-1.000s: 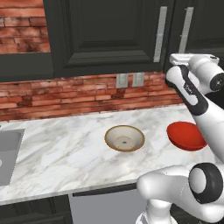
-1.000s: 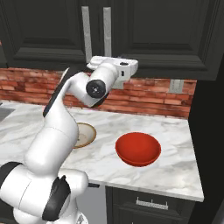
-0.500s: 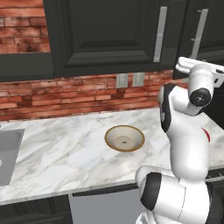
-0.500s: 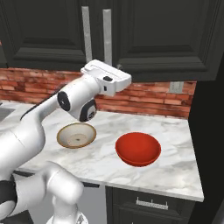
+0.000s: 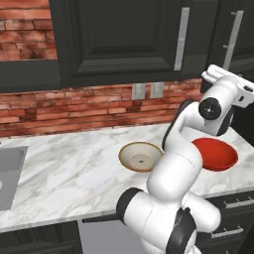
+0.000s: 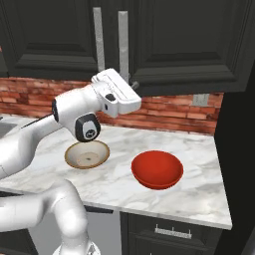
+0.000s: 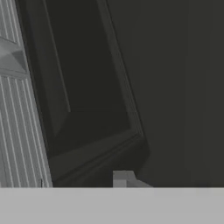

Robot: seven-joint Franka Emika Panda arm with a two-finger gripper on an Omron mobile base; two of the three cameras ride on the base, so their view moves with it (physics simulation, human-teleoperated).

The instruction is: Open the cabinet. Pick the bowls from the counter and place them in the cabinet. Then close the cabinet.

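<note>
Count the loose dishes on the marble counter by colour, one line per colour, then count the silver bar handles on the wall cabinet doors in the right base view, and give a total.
Red bowl: 1
Tan-rimmed bowl: 1
Silver bar handles: 2
Total: 4

A red brick wall [image 5: 74,111] with pale mortar runs along the far side of the kitchen, under the dark upper cupboards. Two grey outlet plates [image 5: 148,90] sit side by side on the brick, and another grey plate [image 6: 199,99] shows farther right. At the far left a grey sink basin [image 5: 9,176] is sunk into the worktop. Below the near edge are dark lower drawers [image 6: 174,231] with short silver handles [image 6: 170,232]. Light is even and soft.
</note>
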